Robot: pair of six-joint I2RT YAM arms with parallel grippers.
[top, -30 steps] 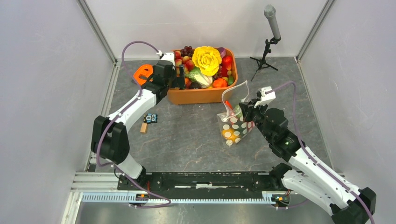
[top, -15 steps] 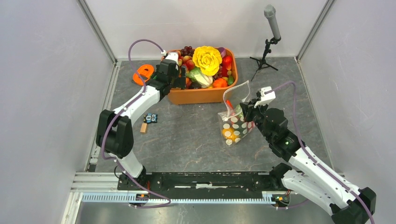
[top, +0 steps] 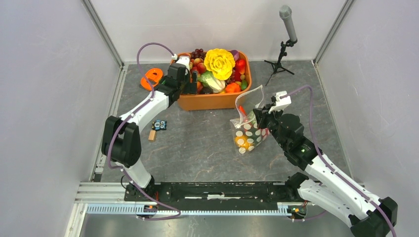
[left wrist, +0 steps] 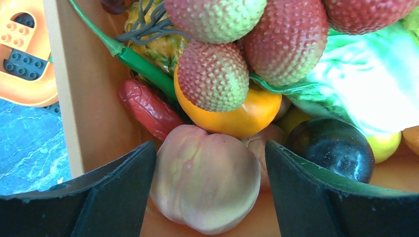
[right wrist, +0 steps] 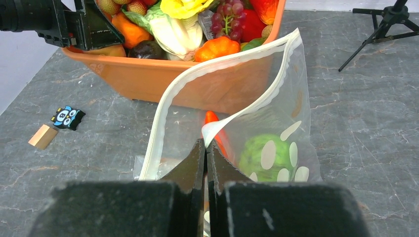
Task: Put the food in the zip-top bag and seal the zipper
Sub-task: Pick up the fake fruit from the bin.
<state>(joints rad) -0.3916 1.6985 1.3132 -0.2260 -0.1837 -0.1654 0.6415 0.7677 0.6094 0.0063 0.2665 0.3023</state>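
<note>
The left pincer (left wrist: 210, 148) hangs inside the tub (left wrist: 89, 108) at its left end, released, with its two jaws spread to either side of a peach (left wrist: 205, 190). The peach lies low in the tub just inside the left wall. One jaw is against its flank or just beside it, I cannot tell which, and the other stands a little clear. Past the peach, deeper in the tub, an orange (left wrist: 237, 111) sits under bumpy red-green fruits (left wrist: 212, 74), with a dark plum (left wrist: 333, 148) beside it.

The right pincer (right wrist: 206, 150) is clenched on the bag (right wrist: 276, 118), out in front of the tub's right corner. It nips the mouth edge and holds it up off the surface (right wrist: 99, 148). The zipper (right wrist: 165, 111) is unsealed, its two strips bowed apart so the mouth gapes towards the tub. Inside the bag, below the pincer, are a green fruit (right wrist: 254, 153) and a red-orange piece (right wrist: 213, 121).
</note>
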